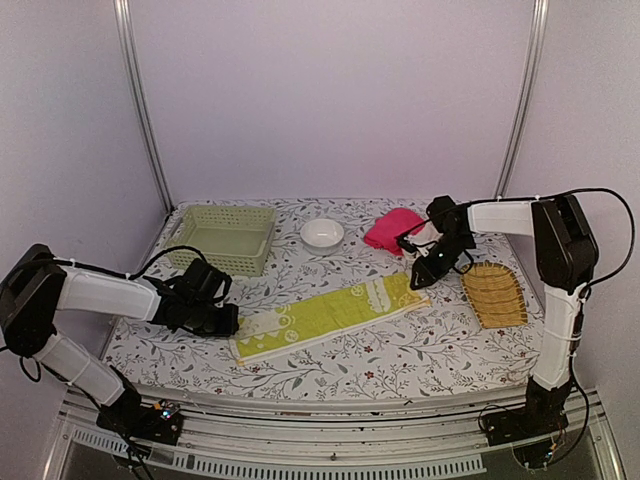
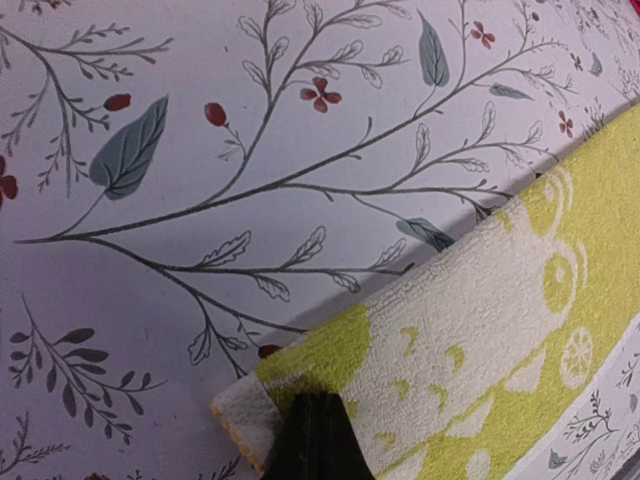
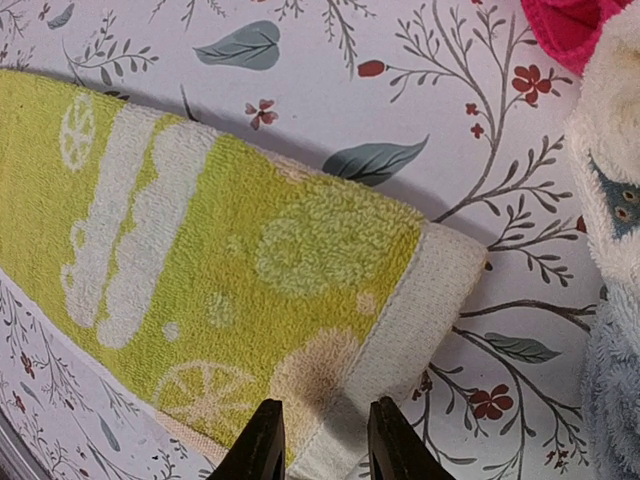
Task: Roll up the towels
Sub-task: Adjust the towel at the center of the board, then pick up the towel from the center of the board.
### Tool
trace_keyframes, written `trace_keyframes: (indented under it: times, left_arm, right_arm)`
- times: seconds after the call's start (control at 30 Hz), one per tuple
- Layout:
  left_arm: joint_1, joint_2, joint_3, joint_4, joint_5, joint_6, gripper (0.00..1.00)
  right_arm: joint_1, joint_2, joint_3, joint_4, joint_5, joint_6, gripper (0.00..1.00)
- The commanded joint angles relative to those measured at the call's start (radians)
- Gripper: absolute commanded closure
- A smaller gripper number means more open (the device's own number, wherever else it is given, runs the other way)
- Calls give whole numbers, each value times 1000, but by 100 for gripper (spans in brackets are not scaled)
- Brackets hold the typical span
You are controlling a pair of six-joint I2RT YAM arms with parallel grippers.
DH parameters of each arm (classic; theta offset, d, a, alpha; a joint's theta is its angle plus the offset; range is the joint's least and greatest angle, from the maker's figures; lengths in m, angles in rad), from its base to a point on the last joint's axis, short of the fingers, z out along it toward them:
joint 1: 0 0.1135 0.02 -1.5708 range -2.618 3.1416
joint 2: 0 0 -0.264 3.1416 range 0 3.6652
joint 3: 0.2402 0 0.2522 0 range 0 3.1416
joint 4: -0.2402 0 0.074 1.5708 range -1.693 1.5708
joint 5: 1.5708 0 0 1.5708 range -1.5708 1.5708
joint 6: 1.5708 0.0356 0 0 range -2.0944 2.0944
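The left gripper (image 1: pixel 222 318) is closed on the far-left corner of the long yellow-green-and-cream patterned terry towel (image 1: pixel 325 315). In its wrist view one dark finger (image 2: pixel 318 445) presses on that cream-edged corner, which curls up a little off the surface. The right gripper (image 1: pixel 418 278) stands at the towel's opposite end with its jaws parted. Its two black fingertips (image 3: pixel 262 445) sit either side of the cream hem, which lies flat between them; whether they touch it I cannot tell. The towel is stretched out flat across the middle of the flower-printed tablecloth (image 1: pixel 400 350). As the overhead camera sees it, the towel runs from roughly 8 o'clock to 2 o'clock. From the right gripper, the bright pink crumpled towel (image 1: pixel 393 228) lies near at 11 o'clock. The yellow woven slatted tray (image 1: pixel 493 293) lies near at 3 o'clock, apart from the towel's end. In the right wrist view a cream-white fluffy towel (image 3: pixel 605 120) with a grey-blue patch fills the 3 o'clock edge, just below the pink one. The small white round bowl (image 1: pixel 322 233) sits at 12 o'clock from the long towel's middle. The pale green plastic lattice basket (image 1: pixel 222 237) stands at 12 o'clock from the left gripper.
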Motion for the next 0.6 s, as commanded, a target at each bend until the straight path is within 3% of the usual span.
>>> trace_keyframes:
  times: [0.0,0.23,0.57]
  left_arm:
    - [11,22,-29,-51,1,10,100]
    - [11,29,-31,-54,-8,13,100]
    - [11,36,-21,-52,-8,16,100]
  right_arm:
    - [-4,40,-16,12,55,19,68]
    - [-1,64,-57,60,160,25,68]
    - [15,60,-119,104,304,14,59]
